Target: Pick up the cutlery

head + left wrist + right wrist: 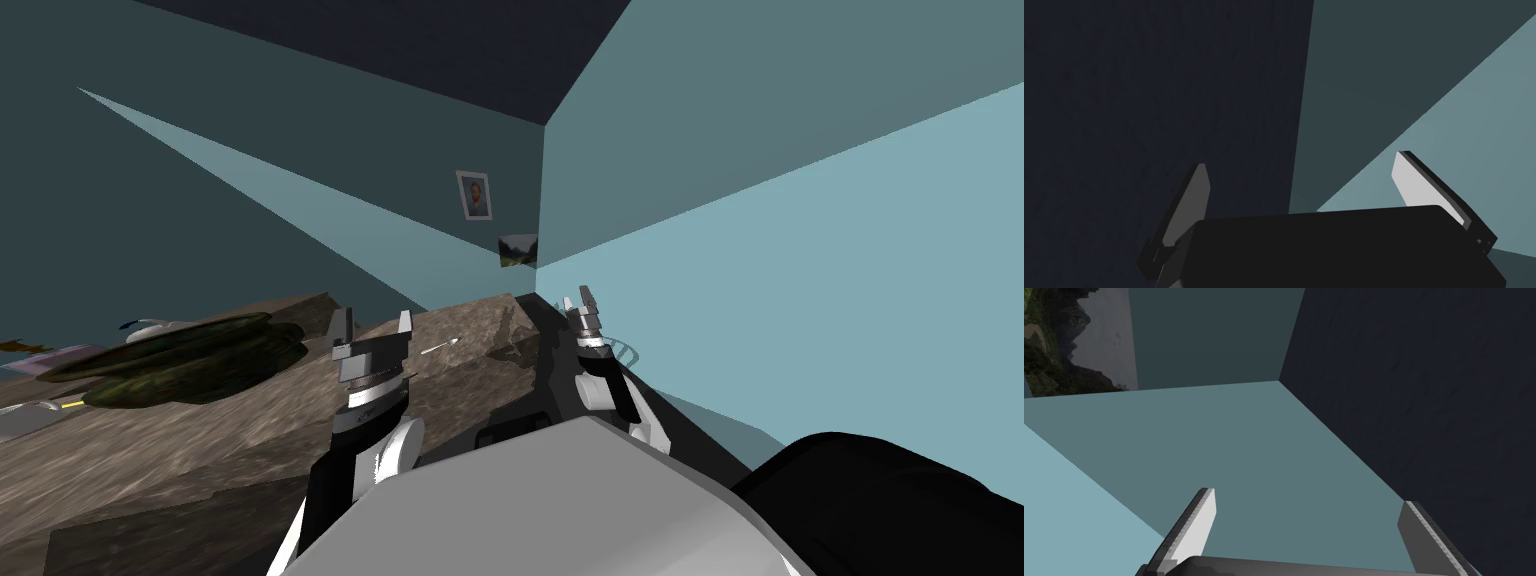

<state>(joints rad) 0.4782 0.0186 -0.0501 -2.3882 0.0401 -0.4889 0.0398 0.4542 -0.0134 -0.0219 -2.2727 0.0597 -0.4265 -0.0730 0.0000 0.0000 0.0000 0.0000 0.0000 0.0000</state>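
Surface: brown and stone-patterned, it runs toward the corner of the blue-green walls.
Dark green heap: mottled, low and wide, it lies on the surface well to the left of the left arm.
Left arm: raised over the surface, with its jaws wide apart.
Right arm: at the surface's right edge, near the wall, with its jaws spread too.
Cutlery: one small white piece lies flat on the surface between the two arms, just beyond and to the right of the left jaws, untouched.
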